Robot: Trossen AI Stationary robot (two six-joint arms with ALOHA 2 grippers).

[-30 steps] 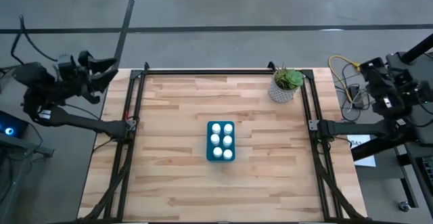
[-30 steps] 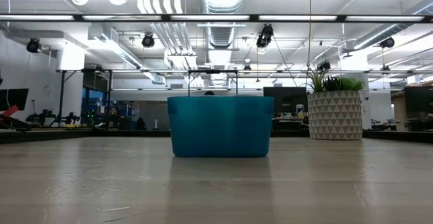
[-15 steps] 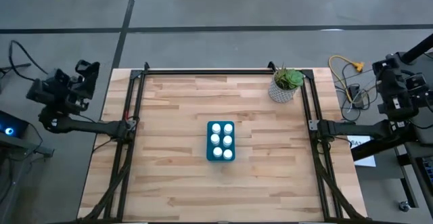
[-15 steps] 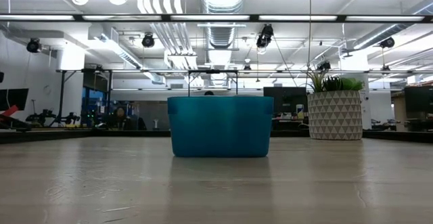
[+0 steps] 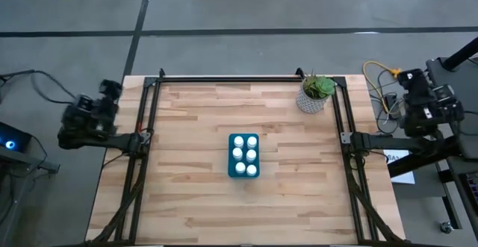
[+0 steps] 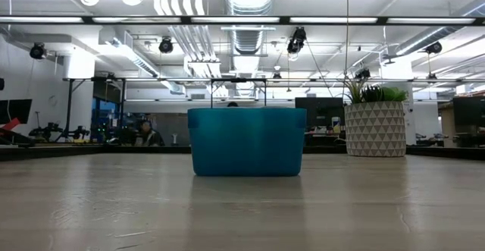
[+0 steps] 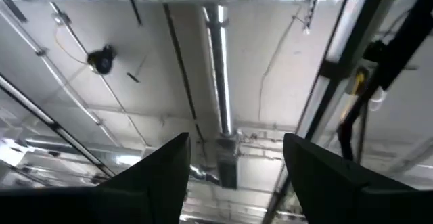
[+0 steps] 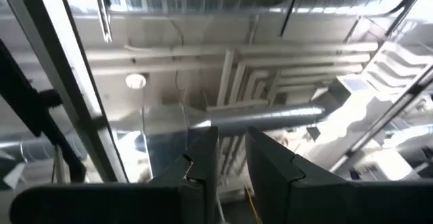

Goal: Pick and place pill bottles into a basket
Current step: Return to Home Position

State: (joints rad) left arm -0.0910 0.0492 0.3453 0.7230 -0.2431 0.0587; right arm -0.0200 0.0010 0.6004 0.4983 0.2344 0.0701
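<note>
Wood-plank table (image 5: 187, 127), pale, with dark rails along three sides; no loose bottle on it. Item: my left gripper (image 7: 237, 143), off the table's left edge, aimed up at the ceiling, fingers spread wide, holding nothing. Item: my right gripper (image 8: 231, 136), off the right edge near a yellow cable (image 5: 382, 74), also aimed at the ceiling pipes, fingers drawn close with only a narrow slot between them, holding nothing. Item: basket (image 6: 246, 141), teal, at the table's middle, between my two arms and well apart from both; neither arm is clearly nearer. Its long axis runs front to back, across the line joining my arms. Item: pill bottles (image 5: 238, 154), six white caps, upright in two rows of three, all inside the basket and filling it. Item: plant pot (image 5: 312, 96), white with green leaves, at the far right corner, well apart from the basket. Beyond the table: an open workshop with ducts overhead, and a person (image 6: 148, 133) seated far off. Assessment: the loading looks complete; only folding the arms to rest remains, with the side rails the nearest obstruction.
</note>
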